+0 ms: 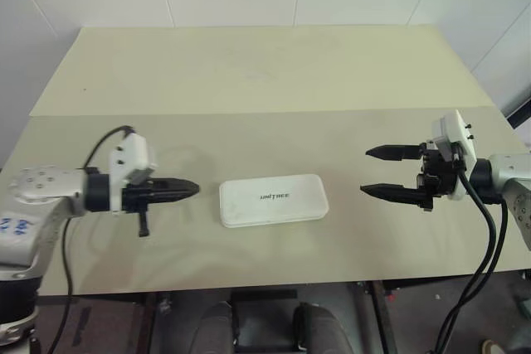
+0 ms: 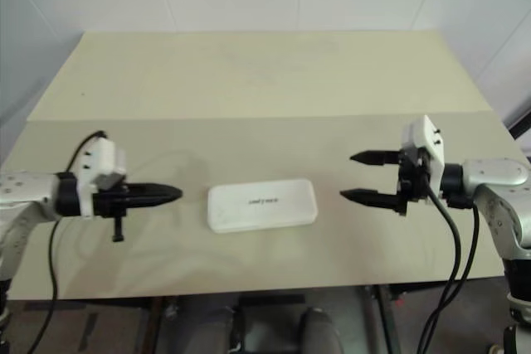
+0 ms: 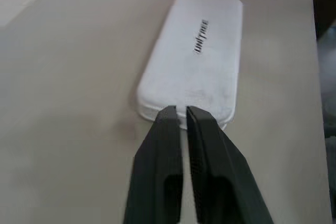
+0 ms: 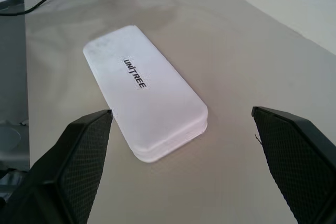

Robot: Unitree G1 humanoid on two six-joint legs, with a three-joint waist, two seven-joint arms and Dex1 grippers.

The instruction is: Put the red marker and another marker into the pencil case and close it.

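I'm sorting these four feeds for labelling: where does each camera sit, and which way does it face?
Left eye view: on the head, facing forward and down over the beige table; both arms show.
Right eye view: the head's other eye, same scene.
Left wrist view: looks along the left gripper and its nearly closed fingers at the flat white plastic pencil case.
Right wrist view: along the right gripper, fingers spread.
All four share the closed case.

We're seeing the pencil case (image 1: pixel 273 200) showing plain white with small dark lettering on its lid, sitting on a pale beige table (image 1: pixel 249 80). Both the left gripper (image 1: pixel 187 189) and right gripper (image 1: pixel 381 172) are showing black fingers, white wrist housings behind them.
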